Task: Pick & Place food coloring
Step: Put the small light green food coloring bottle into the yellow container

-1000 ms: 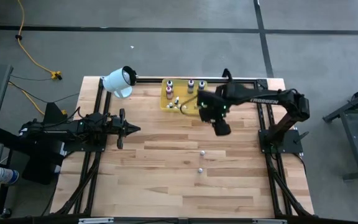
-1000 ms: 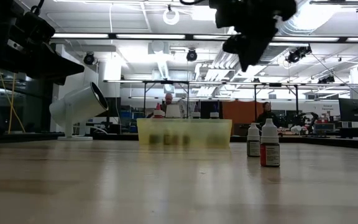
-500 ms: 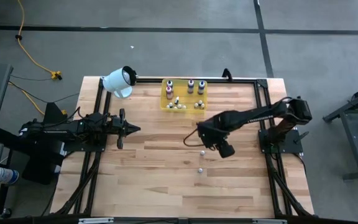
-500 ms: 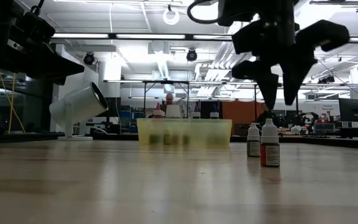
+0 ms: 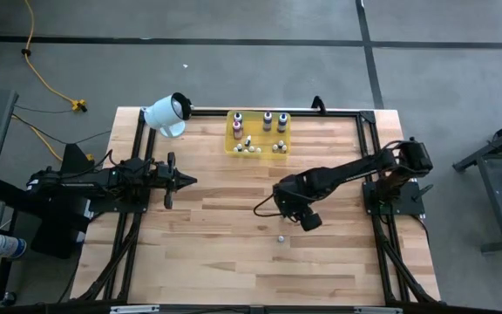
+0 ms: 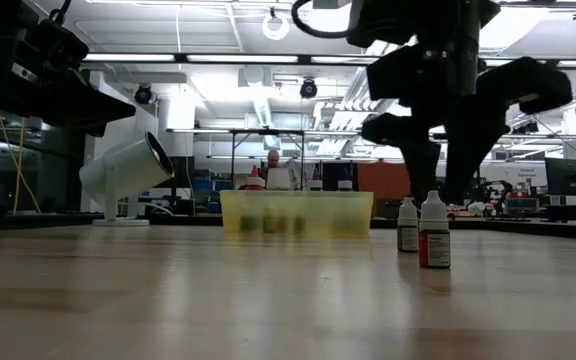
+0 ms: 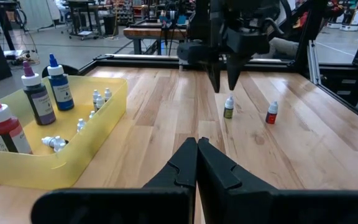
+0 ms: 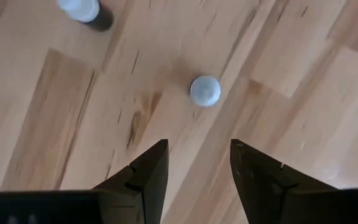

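Note:
Two small food coloring bottles stand upright on the bare wood: a greenish one (image 7: 229, 107) and a red one (image 7: 271, 112) (image 5: 280, 236). My right gripper (image 7: 224, 79) (image 8: 194, 152) hangs open just above the greenish bottle, fingers pointing down; its white cap (image 8: 205, 91) shows a little ahead of the fingertips. Nothing is between the fingers. More bottles stand and lie in the yellow tray (image 5: 228, 135) at the far edge. My left gripper (image 7: 197, 144) (image 5: 190, 181) waits shut and level at the table's left side.
A big white cylinder (image 5: 167, 113) lies at the far left corner beside the tray. Black frame rails (image 5: 366, 166) run along the table's left, right and far edges. Bare wood stretches from the two loose bottles to the near edge. People sit in the room beyond the table.
My right gripper has swung from above the yellow tray toward the table's near edge and come down, rolling a little. It now hangs low over the two loose bottles. The bottles and the tray have stayed put.

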Robot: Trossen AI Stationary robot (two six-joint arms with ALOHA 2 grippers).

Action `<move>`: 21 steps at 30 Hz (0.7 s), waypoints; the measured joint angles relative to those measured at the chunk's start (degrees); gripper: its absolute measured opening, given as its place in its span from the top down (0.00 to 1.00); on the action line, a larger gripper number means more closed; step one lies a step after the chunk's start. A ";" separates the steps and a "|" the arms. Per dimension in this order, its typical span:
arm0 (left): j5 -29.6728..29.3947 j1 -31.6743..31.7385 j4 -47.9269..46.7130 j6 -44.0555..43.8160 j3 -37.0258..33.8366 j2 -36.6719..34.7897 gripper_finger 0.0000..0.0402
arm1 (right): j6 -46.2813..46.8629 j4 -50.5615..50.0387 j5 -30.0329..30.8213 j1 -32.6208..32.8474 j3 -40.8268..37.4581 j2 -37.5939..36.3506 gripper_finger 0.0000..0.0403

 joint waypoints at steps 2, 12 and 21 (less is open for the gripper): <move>0.00 0.00 0.00 0.00 0.00 0.00 1.00 | 0.00 0.91 0.00 0.24 0.20 0.95 0.60; 0.00 -0.01 0.00 -0.01 0.00 -0.01 1.00 | 0.61 1.93 1.01 0.34 4.61 5.91 0.60; 0.01 -0.01 0.00 0.00 0.00 -0.01 1.00 | 2.89 2.24 0.31 0.85 6.10 7.75 0.60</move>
